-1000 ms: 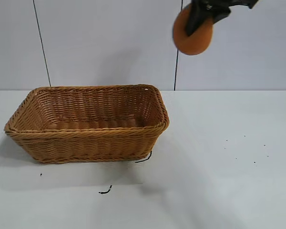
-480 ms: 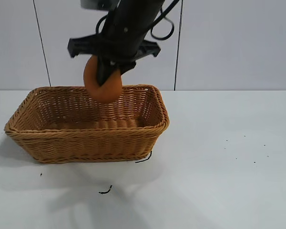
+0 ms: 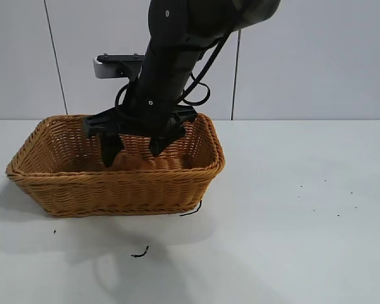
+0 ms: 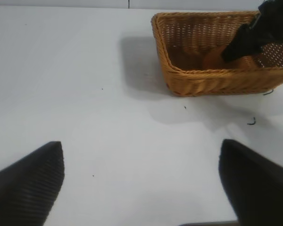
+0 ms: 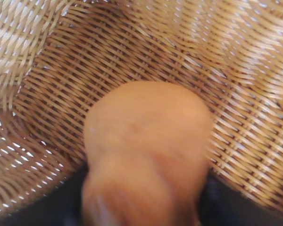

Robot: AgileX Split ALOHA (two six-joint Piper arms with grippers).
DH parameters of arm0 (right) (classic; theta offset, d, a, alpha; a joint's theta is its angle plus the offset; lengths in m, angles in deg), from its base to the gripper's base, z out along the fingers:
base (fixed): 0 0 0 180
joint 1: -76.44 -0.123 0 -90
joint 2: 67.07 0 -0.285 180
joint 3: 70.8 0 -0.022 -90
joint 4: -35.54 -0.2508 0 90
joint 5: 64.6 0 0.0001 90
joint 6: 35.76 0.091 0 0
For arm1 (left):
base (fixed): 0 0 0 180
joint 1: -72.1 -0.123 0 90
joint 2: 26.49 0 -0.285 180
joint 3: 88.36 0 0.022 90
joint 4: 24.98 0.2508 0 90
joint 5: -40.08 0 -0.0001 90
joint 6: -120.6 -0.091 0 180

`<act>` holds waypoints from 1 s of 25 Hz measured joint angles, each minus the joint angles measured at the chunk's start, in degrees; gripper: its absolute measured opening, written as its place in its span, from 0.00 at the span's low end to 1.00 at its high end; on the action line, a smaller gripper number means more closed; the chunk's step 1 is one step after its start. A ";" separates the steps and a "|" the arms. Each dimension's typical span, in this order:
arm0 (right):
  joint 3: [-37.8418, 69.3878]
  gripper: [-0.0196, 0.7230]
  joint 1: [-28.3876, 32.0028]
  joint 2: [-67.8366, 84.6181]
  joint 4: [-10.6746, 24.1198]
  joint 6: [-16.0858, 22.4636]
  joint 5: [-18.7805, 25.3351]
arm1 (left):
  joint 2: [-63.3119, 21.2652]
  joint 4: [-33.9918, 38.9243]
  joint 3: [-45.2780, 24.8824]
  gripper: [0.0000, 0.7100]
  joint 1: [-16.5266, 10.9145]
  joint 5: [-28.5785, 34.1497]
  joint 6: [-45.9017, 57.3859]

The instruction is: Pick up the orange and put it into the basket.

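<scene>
While my right arm reaches down from above, I see a white table [image 3: 291, 240] running back to a pale panelled wall [image 3: 316, 57] with two thin dark seams. Small black specks dot the tabletop on the right, and a short dark scrap [image 3: 139, 254] lies in front of the basket, with another [image 3: 191, 209] touching its front right corner.

At the left of the exterior view sits the wicker basket [image 3: 63, 190], its long axis running left to right across the table, sides flaring up to a braided rim. My left gripper [image 4: 141, 188] hangs well apart from it over bare table; in its wrist view the two dark fingertips [image 4: 26, 181] stand wide apart with nothing between them.

Over the basket's middle, the right gripper [image 3: 134, 147] is lowered inside the rim, its fingers spread apart on either side of the orange [image 3: 130, 161]. The orange sits low inside the basket, only a sliver showing between the fingers; I cannot tell whether they are touching it. In the right wrist view the orange [image 5: 146, 146] fills the centre against the woven floor, rounded and squat, with a lumpy bulge toward the camera. I cannot tell which way its long axis lies.
</scene>
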 joint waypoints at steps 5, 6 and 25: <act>-8.70 0.95 0.00 0.44 2.56 1.50 8.85 | 0.00 0.00 0.00 0.90 0.00 0.00 0.00; -11.06 0.95 0.06 0.58 3.18 2.10 10.62 | 0.00 0.00 0.00 0.90 0.00 0.00 0.00; -21.95 0.96 26.44 1.21 9.94 4.72 24.20 | 0.00 0.00 0.00 0.90 0.00 0.00 0.00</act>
